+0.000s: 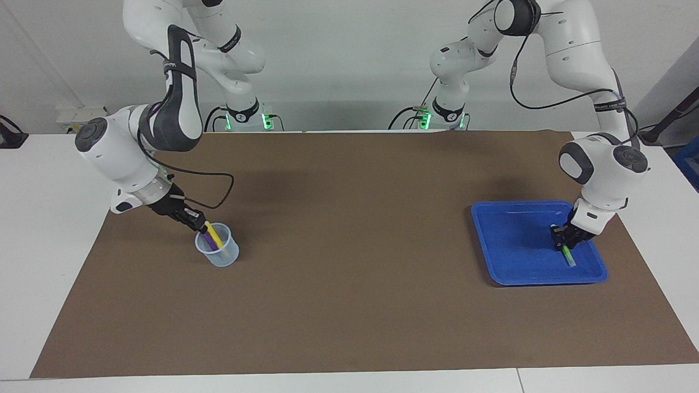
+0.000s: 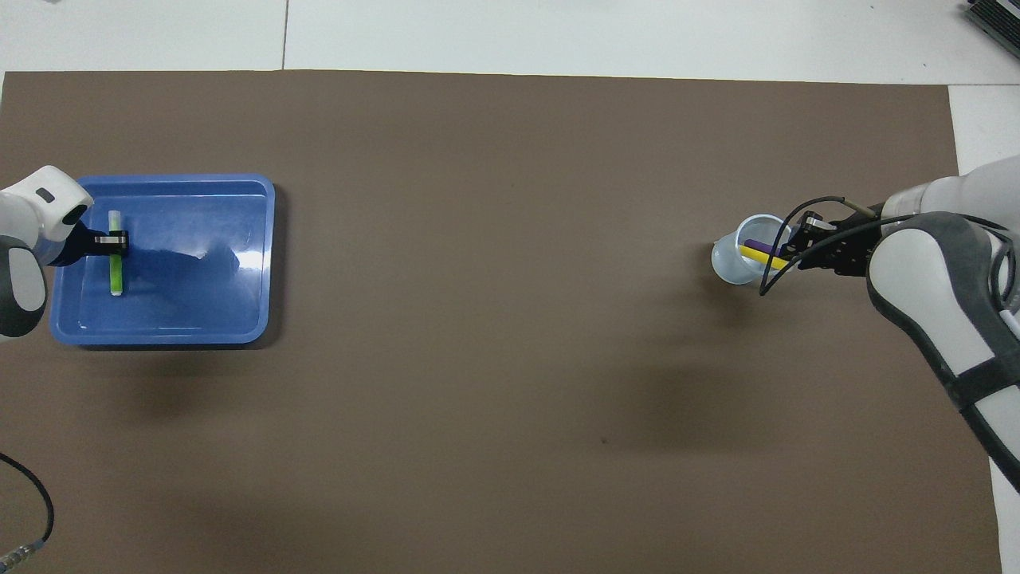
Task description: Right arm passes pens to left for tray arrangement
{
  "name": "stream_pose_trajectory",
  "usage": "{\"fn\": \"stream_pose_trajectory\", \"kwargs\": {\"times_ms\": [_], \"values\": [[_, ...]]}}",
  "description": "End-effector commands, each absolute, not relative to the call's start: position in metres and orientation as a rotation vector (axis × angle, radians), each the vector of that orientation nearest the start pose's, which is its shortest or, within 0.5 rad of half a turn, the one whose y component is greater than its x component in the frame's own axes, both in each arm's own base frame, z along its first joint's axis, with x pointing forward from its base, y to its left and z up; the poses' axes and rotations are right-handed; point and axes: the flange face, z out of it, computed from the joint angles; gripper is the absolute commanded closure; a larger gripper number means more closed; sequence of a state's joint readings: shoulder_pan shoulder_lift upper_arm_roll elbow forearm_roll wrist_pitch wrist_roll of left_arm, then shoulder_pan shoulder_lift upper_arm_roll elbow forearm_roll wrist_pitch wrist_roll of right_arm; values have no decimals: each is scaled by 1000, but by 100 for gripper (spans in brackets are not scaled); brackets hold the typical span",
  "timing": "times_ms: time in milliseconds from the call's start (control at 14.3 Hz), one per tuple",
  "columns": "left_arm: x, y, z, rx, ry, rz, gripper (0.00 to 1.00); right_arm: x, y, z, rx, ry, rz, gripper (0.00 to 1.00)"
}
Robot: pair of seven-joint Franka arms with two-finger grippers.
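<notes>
Left gripper [image 1: 563,238] is down inside the blue tray [image 1: 508,240], straddling the green pen [image 1: 568,255] near its middle. Can't tell if the fingers are clamped on it or let go. The green pen lies flat on the tray floor, close to the tray edge at the left arm's end of the table, pale end pointing away from the robots. Left arm [image 1: 603,169]: wrist bent sharply down over the tray's outer edge, forearm coming down from a high elbow, black cable looped along it.

Right gripper [image 1: 201,224] sits at the rim of the clear plastic cup [image 1: 218,252], on the side nearer the robots, tips right at the upper ends of the yellow pen [image 1: 214,234] and purple pen [image 1: 207,238]. Can't tell whether it's pinching either one. Both pens stand slanted in the cup, side by side, tops leaning toward the gripper. Right arm [image 1: 123,158]: wrist angled down and inward toward the cup, silver ring just above the gripper, cable arcing off the wrist, elbow folded up high.

Cup is at the right arm's end of the brown mat [image 1: 349,262], tray at the left arm's end, well apart. In the overhead view the left gripper [image 2: 111,241] crosses the green pen [image 2: 115,267] at right angles.
</notes>
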State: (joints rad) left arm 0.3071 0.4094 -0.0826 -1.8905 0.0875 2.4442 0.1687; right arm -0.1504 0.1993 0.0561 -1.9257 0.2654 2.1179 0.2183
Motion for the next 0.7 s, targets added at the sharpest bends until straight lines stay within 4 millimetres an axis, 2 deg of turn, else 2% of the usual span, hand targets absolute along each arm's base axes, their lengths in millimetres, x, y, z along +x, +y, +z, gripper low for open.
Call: {"fn": "stream_pose_trajectory", "kwargs": {"times_ms": [0, 70, 210, 351, 491, 631], "values": [[631, 150, 304, -3066, 21, -213, 52, 593, -48, 393, -2805, 670, 35, 78], [632, 147, 306, -3068, 24, -197, 52, 593, -47, 393, -2806, 668, 35, 84], [641, 148, 327, -3074, 13, -143, 51, 593, -48, 394, -2806, 667, 30, 88], [649, 151, 353, -3081, -6, -108, 51, 595, -48, 396, -2806, 662, 23, 89], [652, 144, 364, -3086, -2, -108, 50, 596, -48, 399, -2810, 643, 15, 89], [650, 139, 377, -3132, -102, -135, 47, 597, -45, 411, -2809, 631, 12, 89]]}}
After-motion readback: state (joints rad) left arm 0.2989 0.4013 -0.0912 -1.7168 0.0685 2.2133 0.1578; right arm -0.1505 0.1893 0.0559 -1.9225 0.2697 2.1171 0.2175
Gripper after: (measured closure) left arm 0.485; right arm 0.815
